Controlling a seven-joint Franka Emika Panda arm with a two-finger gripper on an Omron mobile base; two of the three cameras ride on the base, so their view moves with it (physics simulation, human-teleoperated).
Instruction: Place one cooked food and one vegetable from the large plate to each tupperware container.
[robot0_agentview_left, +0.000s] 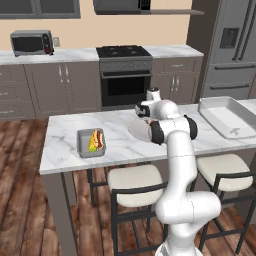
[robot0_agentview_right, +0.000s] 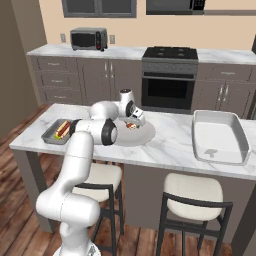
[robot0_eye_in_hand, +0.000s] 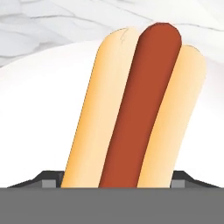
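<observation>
The arm reaches over the marble-veined counter (robot0_agentview_left: 65, 150), its gripper (robot0_agentview_right: 133, 121) lowered onto the large plate (robot0_agentview_right: 145, 135), a flat, round, pale disc set near the counter's middle, well in from every edge. In the hand view a hot dog (robot0_eye_in_hand: 135, 109), a smooth red-brown sausage in a tan split bun, lies on the plate between the dark finger tips (robot0_eye_in_hand: 49, 178); the jaws stand spread on either side of it, and contact cannot be told. The tupperware container (robot0_agentview_left: 91, 143), a shallow grey box with rounded corners, sits toward the counter's end, well apart from the plate, already holding a corn cob (robot0_agentview_left: 93, 143) and another hot dog. A large white tray (robot0_agentview_right: 220, 137) occupies the opposite end, with bare counter between.
</observation>
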